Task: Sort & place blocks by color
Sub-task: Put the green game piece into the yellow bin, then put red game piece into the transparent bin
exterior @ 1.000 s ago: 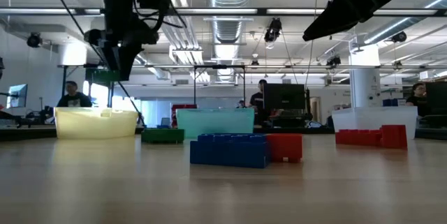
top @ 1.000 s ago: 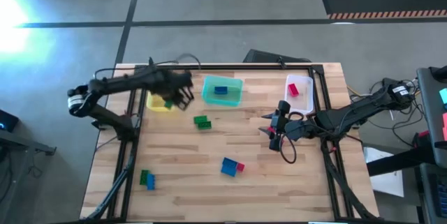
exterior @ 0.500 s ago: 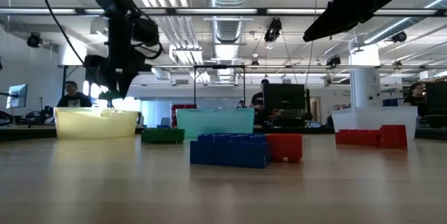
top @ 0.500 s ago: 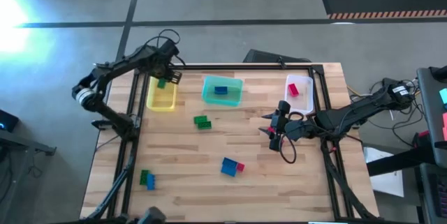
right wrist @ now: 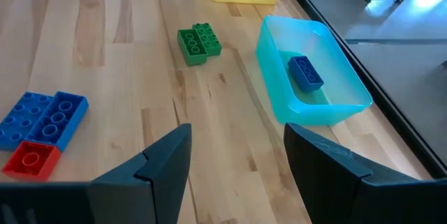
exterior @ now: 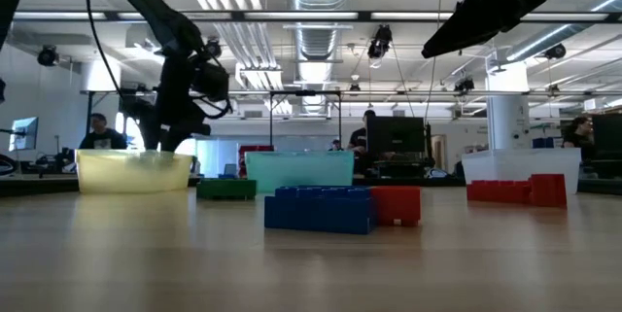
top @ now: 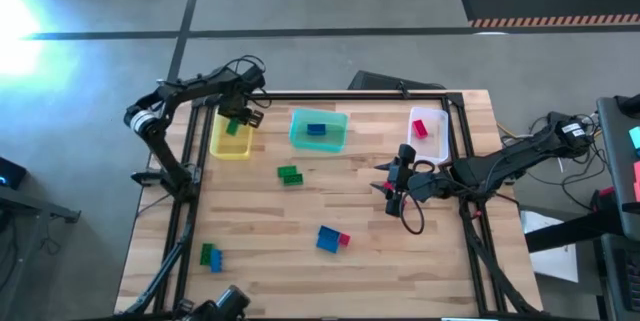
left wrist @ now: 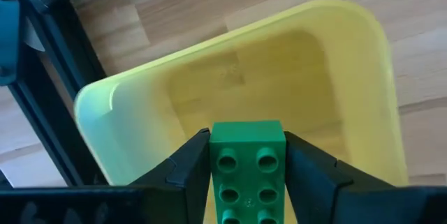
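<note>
Drop-off was the step: your left gripper [left wrist: 246,165] pinched a green brick [left wrist: 247,168] over the yellow bin [left wrist: 363,63]. Next move, I'd guess, was just letting go. Your right gripper [right wrist: 234,161] waited open mid-table.

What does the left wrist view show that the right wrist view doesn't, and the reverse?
Left wrist only: the left hand gripping a green block over the bin's floor.
Right wrist only: the open right hand, the teal bin holding a blue block, loose green blocks, and a blue-and-red cluster.
Both: the yellow bin and the table.
</note>
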Motion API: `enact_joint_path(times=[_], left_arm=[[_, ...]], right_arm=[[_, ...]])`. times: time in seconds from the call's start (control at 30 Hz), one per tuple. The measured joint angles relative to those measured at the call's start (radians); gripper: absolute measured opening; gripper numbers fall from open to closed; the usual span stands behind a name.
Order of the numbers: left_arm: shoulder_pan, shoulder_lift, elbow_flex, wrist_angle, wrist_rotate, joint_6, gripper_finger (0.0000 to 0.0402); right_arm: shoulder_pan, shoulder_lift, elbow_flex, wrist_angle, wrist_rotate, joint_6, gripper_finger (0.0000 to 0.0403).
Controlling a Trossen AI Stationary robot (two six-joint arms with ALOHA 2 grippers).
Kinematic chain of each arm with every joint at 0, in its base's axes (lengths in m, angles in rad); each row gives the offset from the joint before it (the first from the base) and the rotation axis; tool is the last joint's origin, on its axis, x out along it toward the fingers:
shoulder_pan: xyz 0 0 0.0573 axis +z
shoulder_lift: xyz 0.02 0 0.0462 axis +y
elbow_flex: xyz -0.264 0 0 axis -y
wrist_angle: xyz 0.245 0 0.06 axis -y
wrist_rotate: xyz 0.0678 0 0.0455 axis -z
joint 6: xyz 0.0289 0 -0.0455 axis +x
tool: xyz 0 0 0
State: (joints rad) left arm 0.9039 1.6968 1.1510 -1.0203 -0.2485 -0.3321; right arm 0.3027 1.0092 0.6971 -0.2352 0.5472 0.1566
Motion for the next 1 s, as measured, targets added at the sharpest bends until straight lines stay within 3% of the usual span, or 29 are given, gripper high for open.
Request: enact_joint_path(times=[0.2, 0.57, 0.73, 0.87, 1.0], left_arm=[[0.000, 0.018, 0.000, 0.002, -0.013, 0.004, 0.0202], [-0.054, -0.086, -0.001, 0.000, -0.021, 0.025, 0.0210], [-0.162, -0.206, -0.001, 0.001, -0.034, -0.026, 0.0211], [-0.299, -0.302, -0.001, 0.003, -0.103, -0.086, 0.0211], [-0.450, -0.383, -0.001, 0.012, -0.183, -0.159, 0.0212]], right_arm=[[0.000, 0.000, 0.000, 0.000, 0.000, -0.003, 0.0219], [0.000, 0.000, 0.000, 0.000, 0.000, 0.000, 0.0219], [0.000, 0.000, 0.000, 0.000, 0.001, 0.064, 0.0219], [0.000, 0.000, 0.000, -0.011, 0.000, 0.146, 0.0219], [0.000, 0.000, 0.000, -0.084, -0.006, 0.385, 0.0219]])
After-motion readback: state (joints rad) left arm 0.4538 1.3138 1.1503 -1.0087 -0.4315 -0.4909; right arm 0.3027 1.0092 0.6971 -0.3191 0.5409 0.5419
